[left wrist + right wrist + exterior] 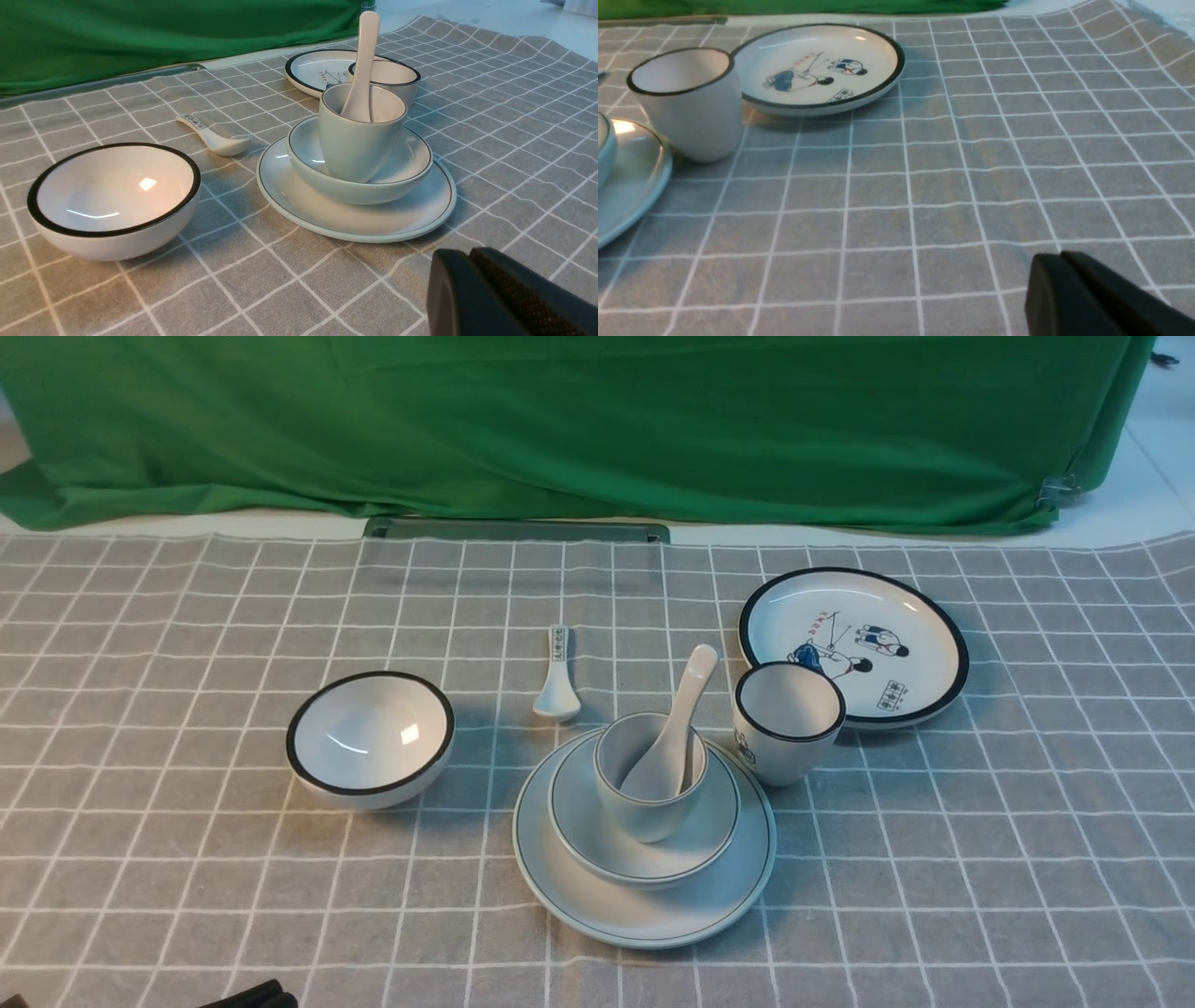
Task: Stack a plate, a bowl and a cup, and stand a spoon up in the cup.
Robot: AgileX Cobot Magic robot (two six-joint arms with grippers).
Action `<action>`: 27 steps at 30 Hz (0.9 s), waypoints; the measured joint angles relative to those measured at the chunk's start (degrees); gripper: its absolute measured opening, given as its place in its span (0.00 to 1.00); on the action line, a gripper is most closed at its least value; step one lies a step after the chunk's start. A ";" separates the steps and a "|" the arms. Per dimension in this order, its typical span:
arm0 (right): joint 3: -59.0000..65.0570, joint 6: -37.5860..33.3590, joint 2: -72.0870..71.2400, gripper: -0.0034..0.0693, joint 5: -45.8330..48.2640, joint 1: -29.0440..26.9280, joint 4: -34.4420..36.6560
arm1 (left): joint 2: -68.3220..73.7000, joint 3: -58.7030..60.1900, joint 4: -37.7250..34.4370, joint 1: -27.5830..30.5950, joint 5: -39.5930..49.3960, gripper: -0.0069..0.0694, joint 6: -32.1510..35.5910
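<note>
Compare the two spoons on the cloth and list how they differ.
1. The plain white spoon stands in the grey-white cup, handle leaning up and out; the patterned spoon lies flat on the checked cloth.
2. The plain white spoon has no markings; the patterned spoon has a printed pattern on its handle.
3. The plain white spoon looks larger than the patterned spoon.
Both are white, glossy soup spoons.

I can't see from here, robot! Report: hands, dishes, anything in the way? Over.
Left hand shut, empty; right hand shut, empty. Cup in bowl on plate, spoon standing inside. Nothing in the way.
</note>
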 joint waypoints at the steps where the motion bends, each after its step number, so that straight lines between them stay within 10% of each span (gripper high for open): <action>1: 0.00 0.08 0.00 0.07 0.00 0.00 0.00 | 0.00 0.00 0.00 0.00 0.00 0.11 0.00; 27: 0.00 -3.41 -0.02 0.09 1.24 0.00 0.11 | 0.00 0.00 0.00 0.00 0.00 0.11 0.00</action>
